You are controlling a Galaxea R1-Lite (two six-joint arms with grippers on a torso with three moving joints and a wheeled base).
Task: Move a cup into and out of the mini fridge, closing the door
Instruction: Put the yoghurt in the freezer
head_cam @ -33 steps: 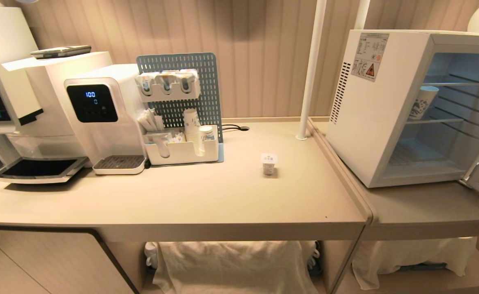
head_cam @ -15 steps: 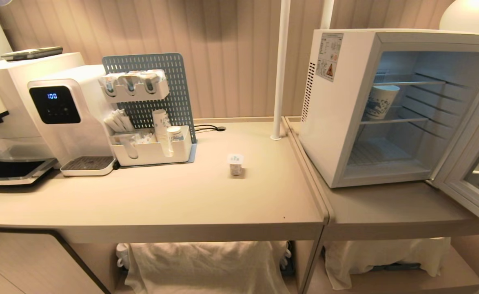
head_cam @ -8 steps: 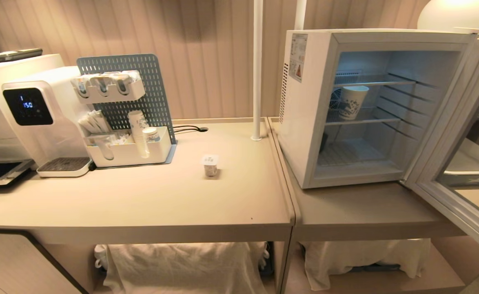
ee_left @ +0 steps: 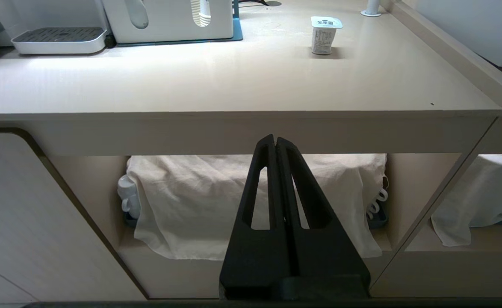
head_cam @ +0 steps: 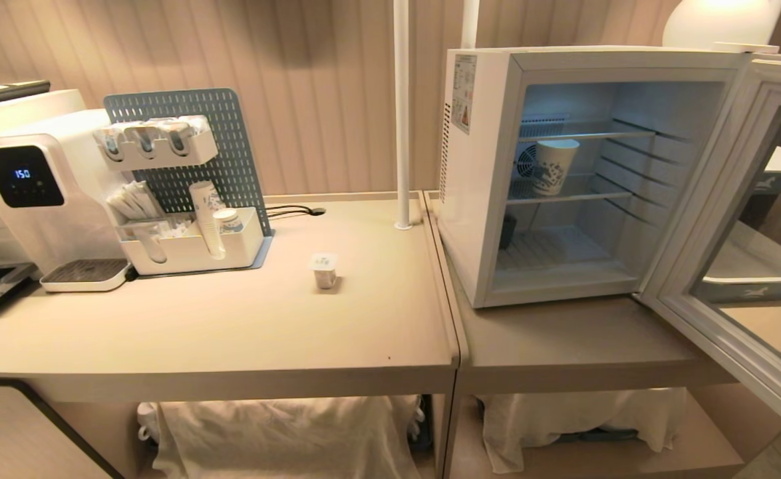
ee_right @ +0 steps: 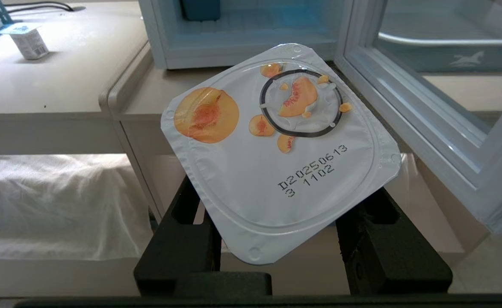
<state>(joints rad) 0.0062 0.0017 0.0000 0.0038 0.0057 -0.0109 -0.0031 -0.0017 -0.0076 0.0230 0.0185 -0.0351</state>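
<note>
Right wrist view shows the right gripper clamped on a peach yogurt cup before the mini fridge, its door swung wide at frame right, so shelving it likely comes next.

Yogurt cup in the black right gripper: white foil lid, orange peach pictures, black ring, black date print. Mini fridge: white. Paper cup: white, blue pattern.
</note>
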